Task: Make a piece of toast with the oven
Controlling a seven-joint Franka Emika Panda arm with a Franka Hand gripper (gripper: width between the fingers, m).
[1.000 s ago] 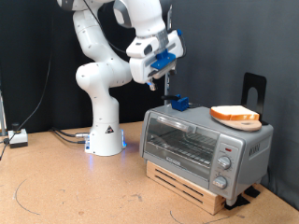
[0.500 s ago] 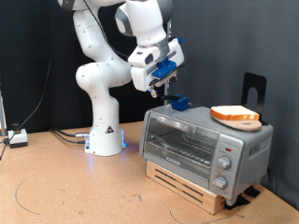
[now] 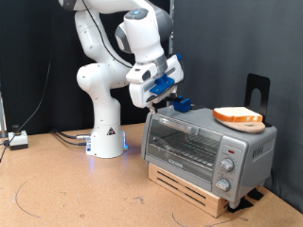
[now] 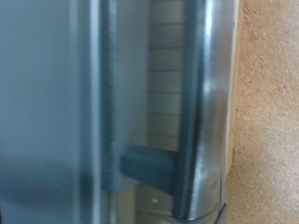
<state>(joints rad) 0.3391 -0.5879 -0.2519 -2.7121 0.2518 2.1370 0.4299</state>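
Overhead, the gripper [image 3: 154,106] hangs just above the toaster oven's [image 3: 208,148] top edge on the exterior view's left; its fingers are spread. Close before the wrist camera runs the grey door handle [image 4: 201,103]. The piece of toast [image 3: 238,116] lies on the oven's roof, toward the exterior view's right, above brown tabletop [image 3: 66,184].

The claw [image 3: 157,102] fingertips were small and dark against the oven [image 3: 208,147] top. The wrist view was blurred; the oven handle [image 4: 201,112] ran out of the picture's edge. The knobs [image 3: 226,168] were too small for markings to be read. The piece of toast [image 3: 239,117] partly hid its board
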